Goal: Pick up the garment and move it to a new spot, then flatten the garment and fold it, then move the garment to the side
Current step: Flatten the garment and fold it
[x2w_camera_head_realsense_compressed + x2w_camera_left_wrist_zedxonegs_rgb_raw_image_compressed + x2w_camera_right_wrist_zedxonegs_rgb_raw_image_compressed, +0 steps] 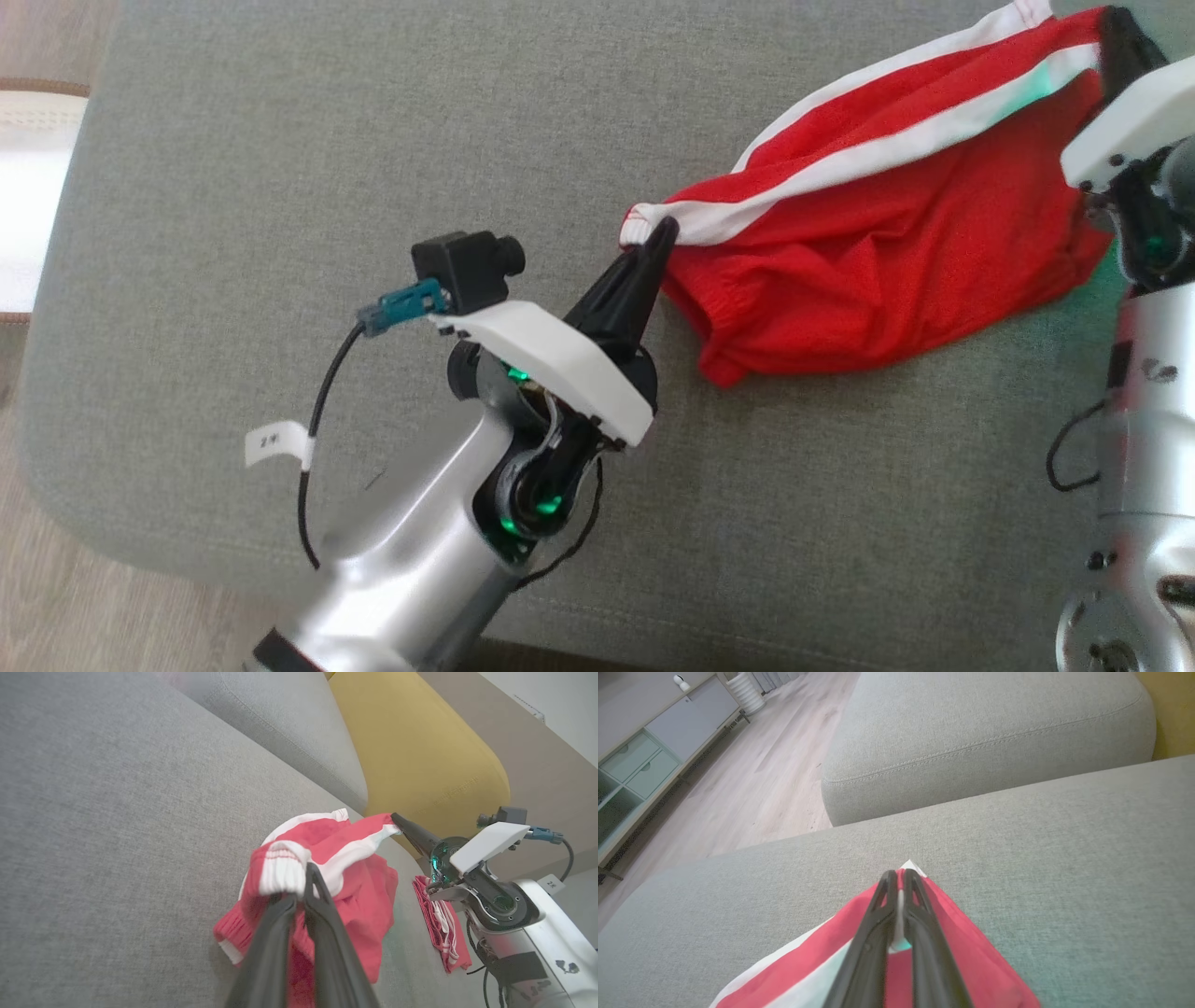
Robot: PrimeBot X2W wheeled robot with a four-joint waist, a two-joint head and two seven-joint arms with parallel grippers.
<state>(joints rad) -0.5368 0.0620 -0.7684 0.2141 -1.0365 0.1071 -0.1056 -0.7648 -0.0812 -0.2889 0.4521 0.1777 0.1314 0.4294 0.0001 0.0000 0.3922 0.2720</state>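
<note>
Closest to the head camera is the silver left forearm [411, 560], reaching up and to the right across a grey sofa seat [280, 168]. At its end, the left gripper [659, 239] has its two dark fingers pressed together on the white ribbed cuff at one end of the garment [887, 243], a pair of red shorts with white side stripes. The garment stretches from there up to the right gripper [1117, 42], which pinches the opposite corner with its fingers closed on the fabric too. Between the two holds the cloth sags in loose folds, and its lower bulk appears to rest on the sofa seat. Each pinch takes only a thin edge of fabric, so pulling the arms apart to flatten the garment could tug a corner free. The slack middle may drag on the rough upholstery and bunch, leaving creases under any fold. A second folded red cloth [441, 926] lies near the right arm and could be disturbed.
</note>
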